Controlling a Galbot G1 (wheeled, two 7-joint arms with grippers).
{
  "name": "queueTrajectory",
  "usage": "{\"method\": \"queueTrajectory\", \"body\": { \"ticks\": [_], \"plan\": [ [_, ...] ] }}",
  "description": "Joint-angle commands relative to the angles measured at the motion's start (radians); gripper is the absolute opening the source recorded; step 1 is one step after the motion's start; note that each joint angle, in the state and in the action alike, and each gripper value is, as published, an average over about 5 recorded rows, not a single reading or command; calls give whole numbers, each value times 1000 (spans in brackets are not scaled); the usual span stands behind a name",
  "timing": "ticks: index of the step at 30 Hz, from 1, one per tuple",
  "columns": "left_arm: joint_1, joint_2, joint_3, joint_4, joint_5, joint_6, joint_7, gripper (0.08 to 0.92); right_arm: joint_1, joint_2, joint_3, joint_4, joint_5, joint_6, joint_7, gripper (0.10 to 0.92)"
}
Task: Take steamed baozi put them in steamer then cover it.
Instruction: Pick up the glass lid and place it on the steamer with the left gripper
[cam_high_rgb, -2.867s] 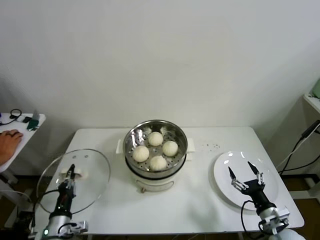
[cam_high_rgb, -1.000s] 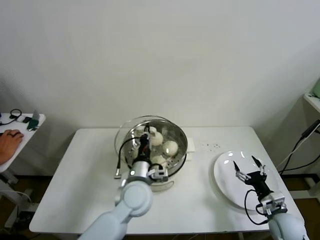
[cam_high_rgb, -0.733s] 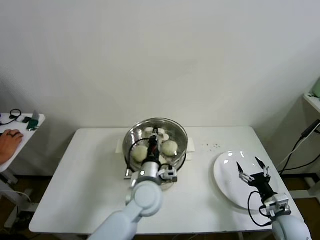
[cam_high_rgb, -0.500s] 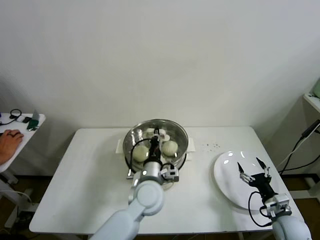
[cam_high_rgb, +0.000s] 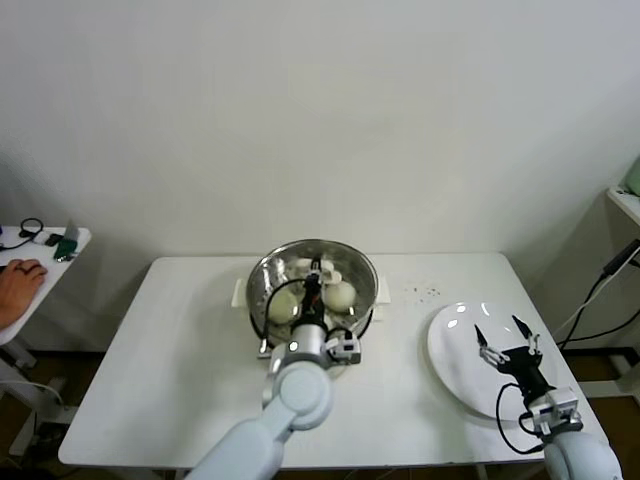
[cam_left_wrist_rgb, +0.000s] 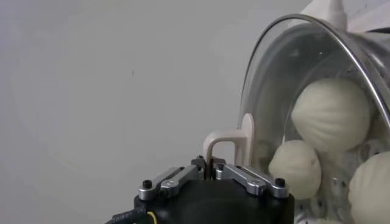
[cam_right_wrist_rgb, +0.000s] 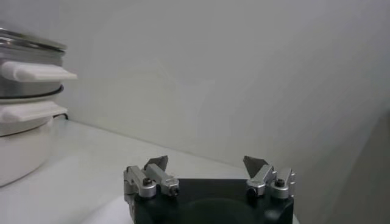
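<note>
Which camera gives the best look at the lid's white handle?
The left wrist view: the handle is near the middle of the frame, pinched in the left claw. The head view shows it small, half hidden by that claw. The right wrist view misses it.

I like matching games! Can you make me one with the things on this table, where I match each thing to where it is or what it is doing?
Things:
1. glass lid
2. baozi
3. white plate
4. right gripper

Places or states:
A. open, above the plate
B. near the table's right edge, nothing on it
C. inside the steamer, under the glass
D. held by its handle in the shut left gripper, over the steamer

Pairs: 1-D, 2-C, 3-B, 4-A
</note>
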Motion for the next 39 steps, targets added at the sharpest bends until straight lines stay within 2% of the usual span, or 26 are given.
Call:
{"method": "queueTrajectory", "body": {
  "ticks": [1, 30, 39],
  "plan": [
    [1, -7, -9, 16, 16, -11, -16, 142, -1, 1, 2, 1, -3, 1, -2, 823],
    [15, 2, -16, 50, 42, -39, -46, 142, 1, 4, -11, 13, -17, 0, -3, 823],
    [19, 2, -17, 47, 27, -23, -15, 142, -3, 8, -9, 16, -20, 0, -4, 823]
  ]
}}
